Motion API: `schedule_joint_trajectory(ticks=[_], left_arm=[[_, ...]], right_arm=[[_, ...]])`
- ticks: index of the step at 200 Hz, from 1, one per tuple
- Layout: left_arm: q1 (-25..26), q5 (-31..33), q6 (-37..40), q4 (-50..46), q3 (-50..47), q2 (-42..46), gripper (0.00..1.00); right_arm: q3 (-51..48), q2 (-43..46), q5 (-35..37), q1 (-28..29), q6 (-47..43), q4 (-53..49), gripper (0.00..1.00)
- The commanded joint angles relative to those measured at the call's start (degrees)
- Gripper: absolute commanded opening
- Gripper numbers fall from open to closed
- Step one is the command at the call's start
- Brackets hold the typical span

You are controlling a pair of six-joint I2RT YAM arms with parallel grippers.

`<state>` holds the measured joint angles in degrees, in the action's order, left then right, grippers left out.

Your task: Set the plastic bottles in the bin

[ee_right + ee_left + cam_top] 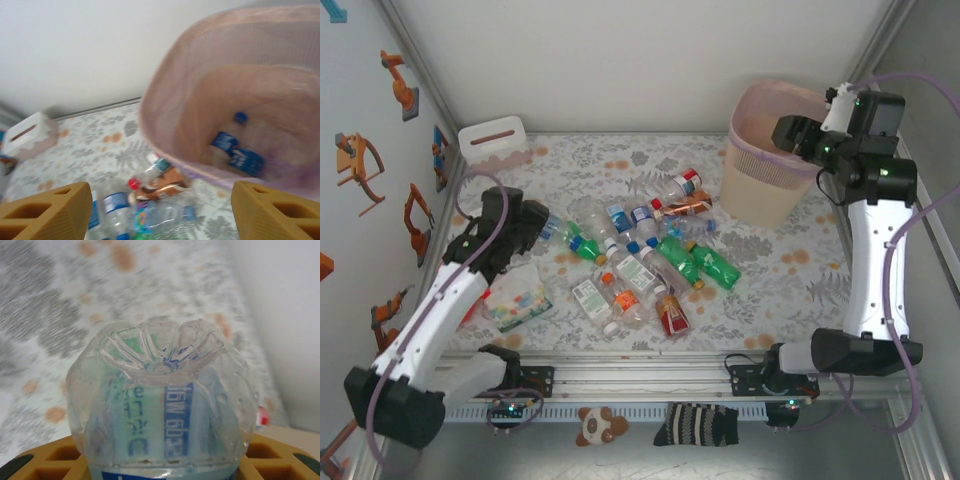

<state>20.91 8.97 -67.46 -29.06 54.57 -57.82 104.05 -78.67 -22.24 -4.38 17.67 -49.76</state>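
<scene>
Several plastic bottles (pixel 640 255) lie in a heap mid-table, clear ones with blue caps, two green ones (pixel 695 260) and a red-labelled one (pixel 672 312). At the heap's left edge my left gripper (pixel 538 225) is shut on a clear bottle with a blue and green label (pixel 160 390); its base faces the left wrist camera, between the yellow fingers (pixel 35 462). My right gripper (pixel 790 135) hangs open and empty over the near rim of the beige-pink bin (pixel 770 150). In the right wrist view a blue-capped bottle (pixel 235 150) lies inside the bin (pixel 200 75), and the gripper (pixel 160 215) is above loose bottles (pixel 160 182).
A small white box with a slot (pixel 493 142) stands at the back left. A clear packet with coloured dots (pixel 520 300) lies under my left arm. A striped sock (pixel 695 425) and a soft toy (pixel 600 425) lie in front of the rail. Walls close in left and right.
</scene>
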Motion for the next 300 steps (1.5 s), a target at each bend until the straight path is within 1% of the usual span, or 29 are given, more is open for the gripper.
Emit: schedule_joint_trajectory(ticks=[1,18,46,50,66,85,93,110,142,164,186,221,239,259,300], left_arm=[[-0.21,-4.57,15.47,11.88,-2.62,5.52,0.38],[-0.21,-11.3,22.21,18.63,-3.13,8.65,0.33],[-0.17,-24.59,29.57,27.75,-2.11,9.6,0.3],[-0.18,-26.18,30.15,28.88,-1.76,9.35,0.31],[-0.11,-35.86,32.27,34.01,-0.56,8.04,0.31],[0.25,-45.0,32.57,40.07,1.17,6.09,0.3],[0.72,-47.93,32.63,42.39,1.95,5.3,0.3],[2.37,-52.04,33.4,46.1,3.65,3.84,0.3],[6.91,-55.96,36.18,50.41,6.76,1.73,0.29],[8.76,-59.01,35.75,52.99,8.57,0.05,0.29],[9.81,-60.94,35.07,54.34,10.06,-1.32,0.28],[11.04,-61.66,35.63,54.69,10.99,-2.33,0.28],[11.33,-61.83,35.7,54.81,11.09,-2.64,0.29],[11.61,-61.98,35.67,55.02,11.27,-2.99,0.29],[12.05,-62.1,35.73,55.35,11.53,-3.1,0.29]], right_arm=[[-4.65,2.64,-14.27,-0.25,2.85,9.72,0.72],[-8.38,4.12,-20.72,0.11,4.15,14.7,0.72],[-13.19,6.57,-27.68,2.86,4.84,22.57,0.72],[-13.75,6.83,-28.46,3.47,4.92,23.66,0.72],[-15.45,7.95,-31.11,6.2,5.05,27.56,0.72],[-15.75,8.82,-33.89,10.06,4.19,29.97,0.72],[-15.78,9.05,-34.73,11.95,3.54,30.73,0.72],[-15.83,9.66,-34.91,16.64,1.02,31.59,0.72],[-16.62,9.6,-34.94,23.94,-1.21,35.29,0.75],[-15.78,8.75,-36.38,27.8,-2.33,36.82,0.76],[-14.15,7.44,-37.52,31.78,-4.0,36.12,0.78],[-11.32,5.14,-36.33,38.03,-8.0,32.53,0.8],[-10.43,3.83,-34.24,40.05,-8.17,32.31,0.8],[-9.37,2.1,-34.6,41.76,-8.15,32.19,0.8],[-9.02,0.5,-36.12,43.71,-10.4,30.31,0.75]])
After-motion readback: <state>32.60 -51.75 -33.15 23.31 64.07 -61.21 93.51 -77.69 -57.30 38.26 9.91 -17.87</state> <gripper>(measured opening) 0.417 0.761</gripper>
